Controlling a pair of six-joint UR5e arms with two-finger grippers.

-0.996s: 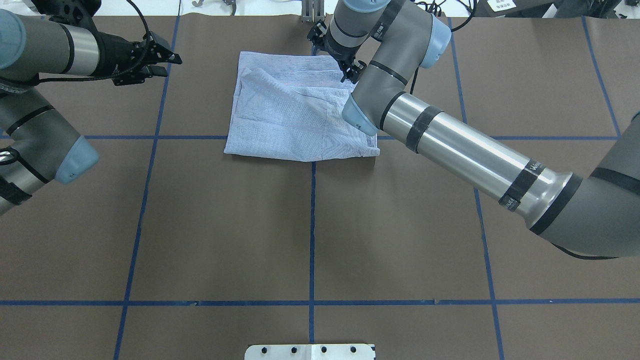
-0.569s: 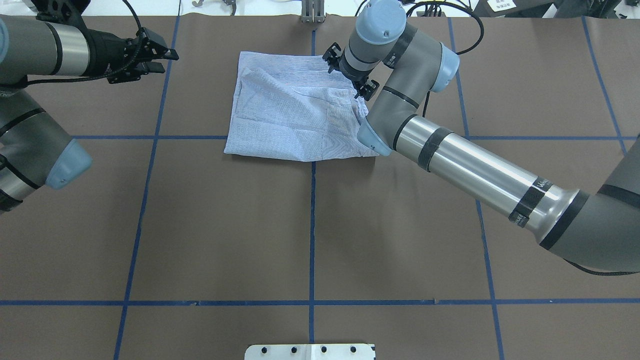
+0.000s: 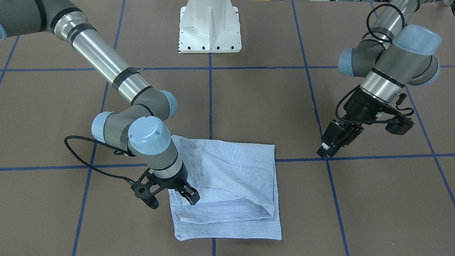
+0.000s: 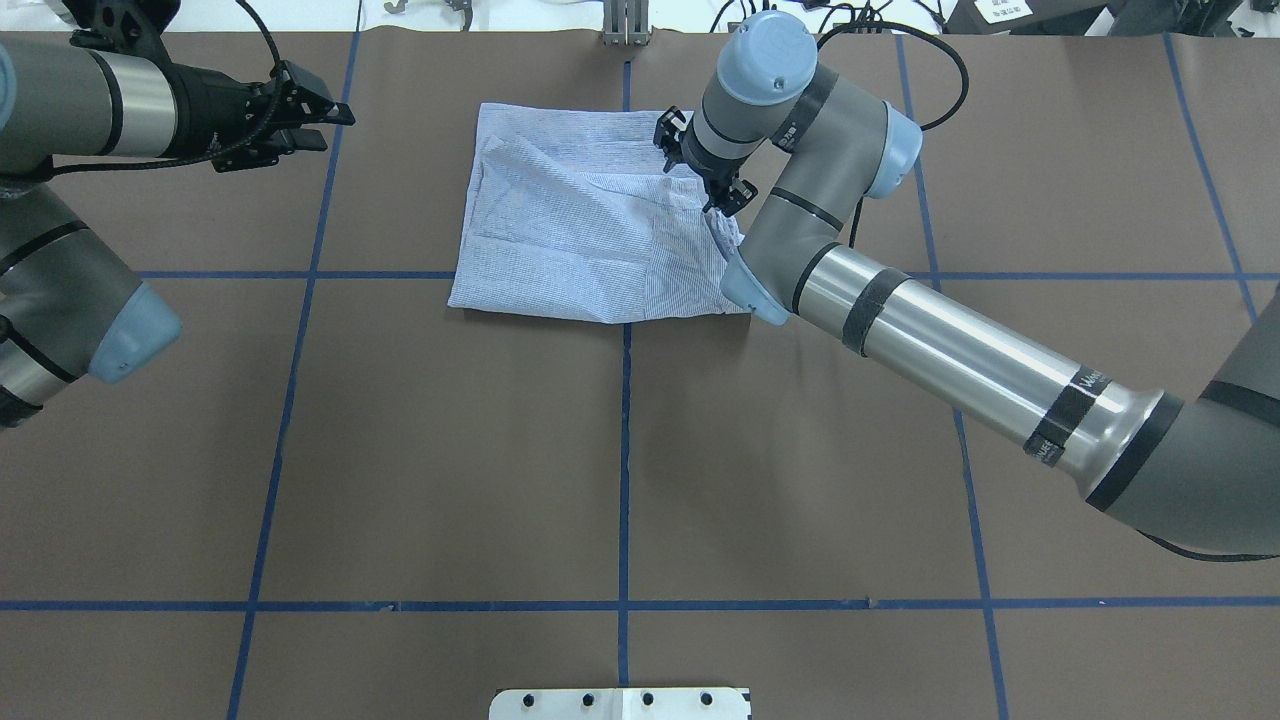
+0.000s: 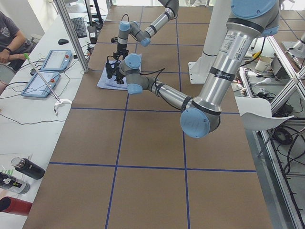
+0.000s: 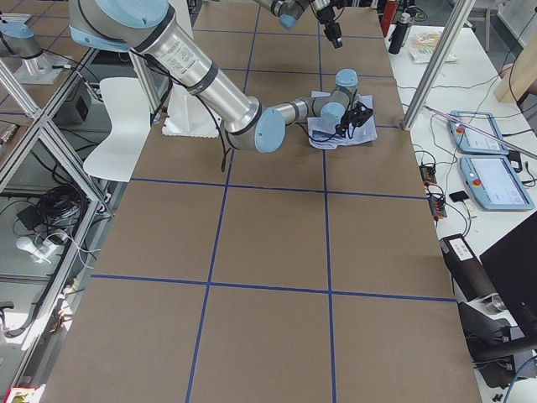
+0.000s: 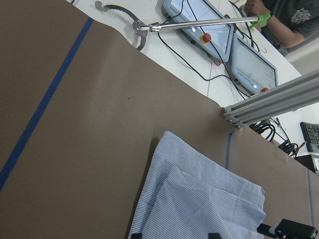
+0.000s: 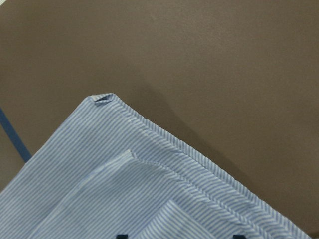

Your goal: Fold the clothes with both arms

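The blue-and-white striped shirt (image 4: 580, 230) lies folded into a rough square at the far middle of the brown table, with an upper layer creased diagonally (image 3: 231, 185). My right gripper (image 4: 700, 168) is open and hangs low over the shirt's right edge, both fingers over the cloth. The right wrist view shows a shirt corner and hem (image 8: 124, 189) just below the spread fingertips. My left gripper (image 4: 325, 125) is open and empty, in the air left of the shirt (image 3: 325, 151). The left wrist view shows the shirt (image 7: 199, 204) ahead and below.
Blue tape lines (image 4: 625, 450) divide the table into squares. The white pedestal base (image 3: 209, 25) stands at the robot's side. An aluminium post (image 4: 625, 20) stands at the far edge behind the shirt. Touch panels (image 5: 47, 71) and a person sit beyond the far edge.
My right arm lowered its gripper toward the cloth at the shirt's right edge. The cloth at that edge bunched slightly. My left gripper drifted a little away from the shirt.
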